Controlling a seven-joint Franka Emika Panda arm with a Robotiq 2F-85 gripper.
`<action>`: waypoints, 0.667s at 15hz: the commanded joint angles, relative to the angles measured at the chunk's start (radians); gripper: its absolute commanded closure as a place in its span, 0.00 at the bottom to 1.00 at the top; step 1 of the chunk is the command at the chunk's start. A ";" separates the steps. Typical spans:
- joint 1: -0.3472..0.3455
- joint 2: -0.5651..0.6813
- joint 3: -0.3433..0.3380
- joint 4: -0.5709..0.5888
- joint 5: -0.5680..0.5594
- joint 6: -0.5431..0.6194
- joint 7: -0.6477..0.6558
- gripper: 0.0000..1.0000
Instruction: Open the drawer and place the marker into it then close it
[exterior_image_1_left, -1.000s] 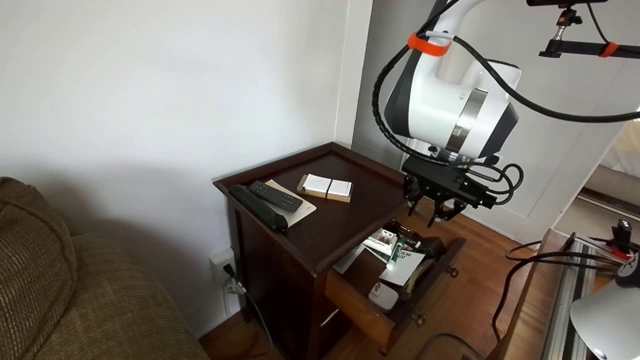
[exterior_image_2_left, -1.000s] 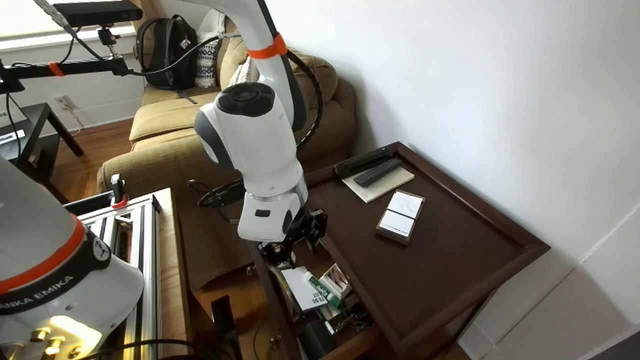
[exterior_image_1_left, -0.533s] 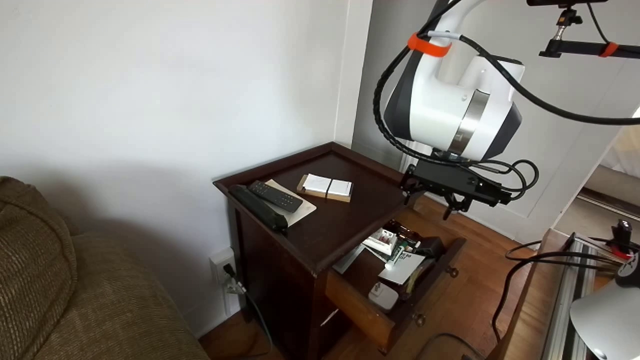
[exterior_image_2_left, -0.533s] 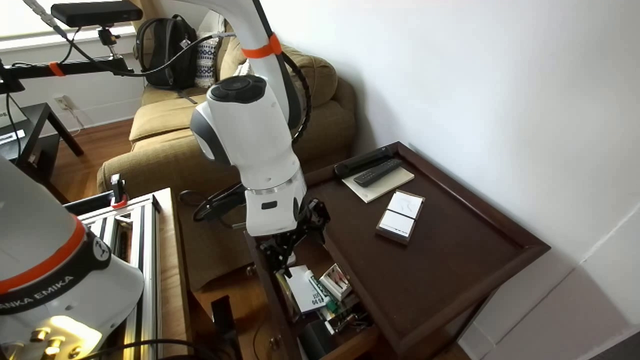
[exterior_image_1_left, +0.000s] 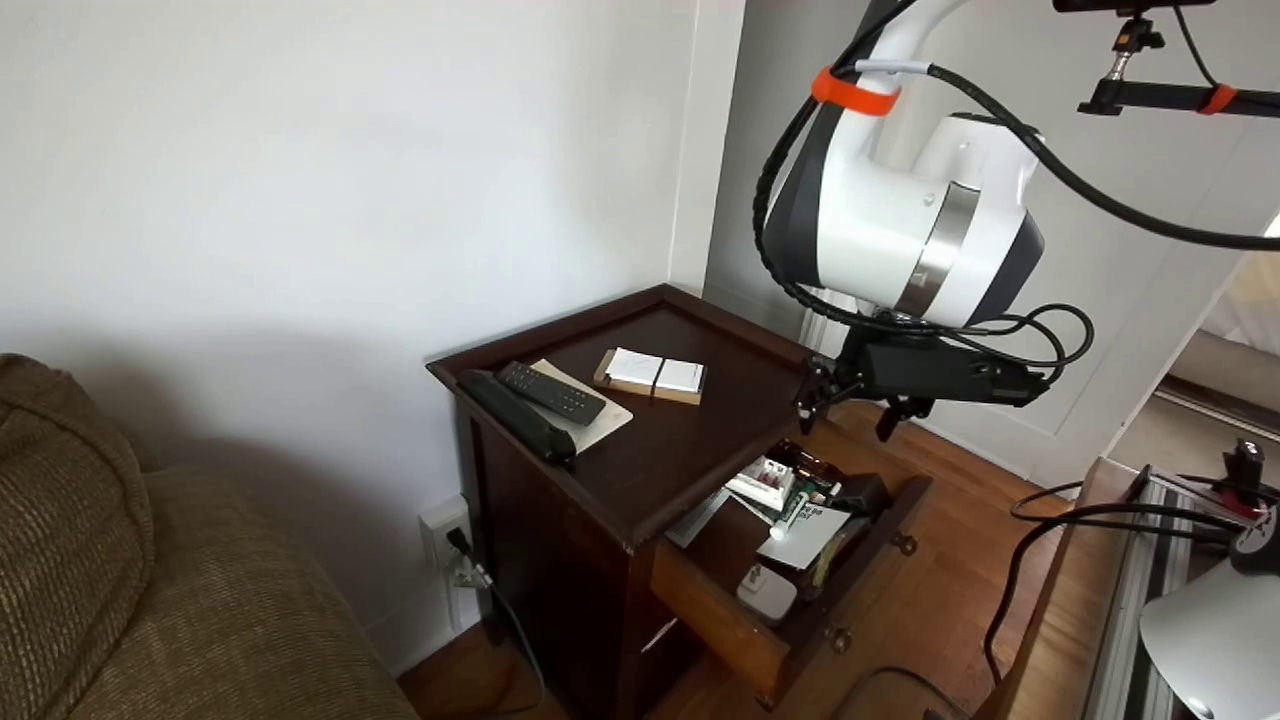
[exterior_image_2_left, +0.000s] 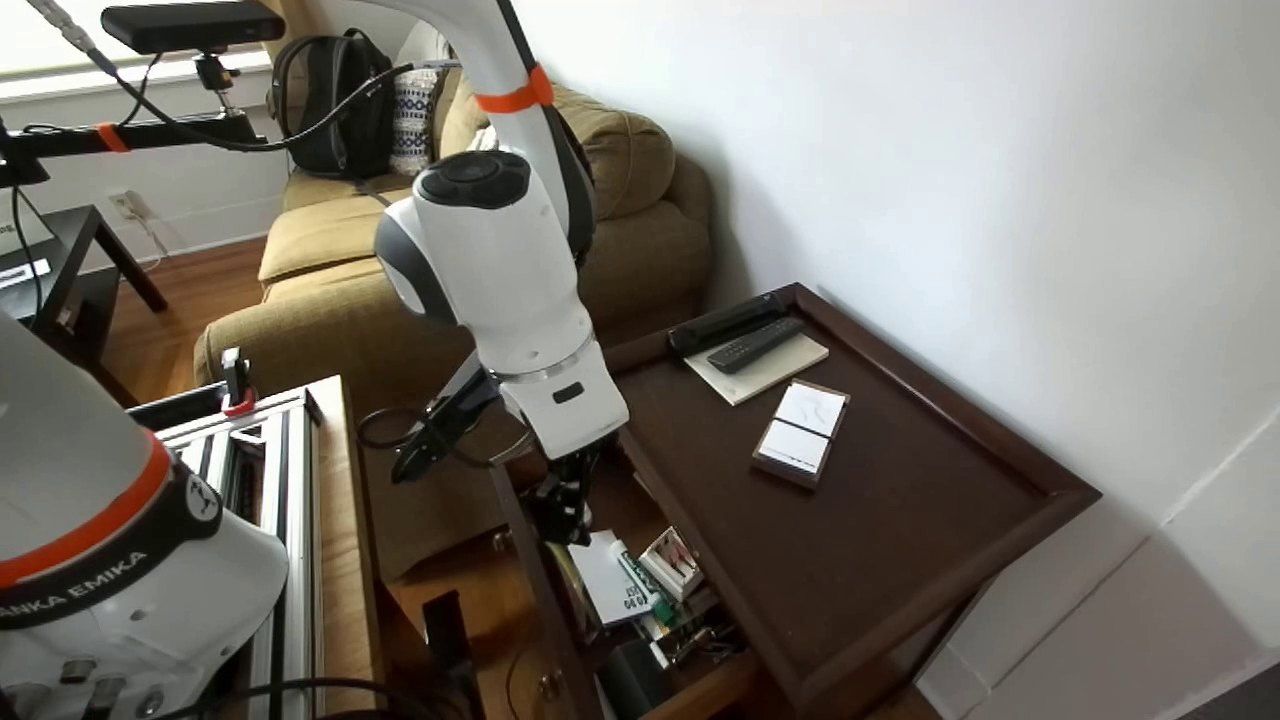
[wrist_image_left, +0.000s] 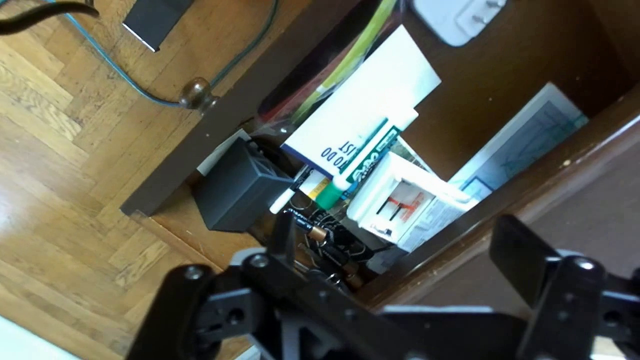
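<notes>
Green and white on the Expo dry-erase marker (wrist_image_left: 368, 159), lying inside the drawer (exterior_image_1_left: 720, 625) of a dark-wood side table (exterior_image_1_left: 690, 445), along the edge of a white TO DO LIST pad (wrist_image_left: 367, 95) and close beside a white box (wrist_image_left: 406, 200). Spread wide at the Robotiq gripper (wrist_image_left: 398, 237), with nothing between the fingers (wrist_image_left: 517, 255); hanging over the drawer and the table's rim, apart from the marker.

Judge opening and placing both done, with the drawer pulled well out in both exterior views and the marker lying free inside. Leaves closing as the step in hand, not yet begun, with no visible touch on the drawer front or its round wooden knobs (exterior_image_1_left: 838, 638).

Next, draw clear of the drawer and the table's edge, swing round to the outer side of the front, and drop to its level. Better to bring the fingers together first, for a firmer push. Aim between the knobs and press straight towards the side table; off to one end, could bind. Mind the black box (wrist_image_left: 237, 187) in the front corner: too hard to tell whether low enough to pass beneath the tabletop.
</notes>
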 joint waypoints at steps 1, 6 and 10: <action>-0.002 0.000 0.002 0.000 0.003 -0.015 -0.056 0.00; -0.010 0.001 0.006 0.000 0.007 -0.029 -0.135 0.00; -0.047 0.085 -0.005 -0.006 -0.068 -0.242 -0.150 0.00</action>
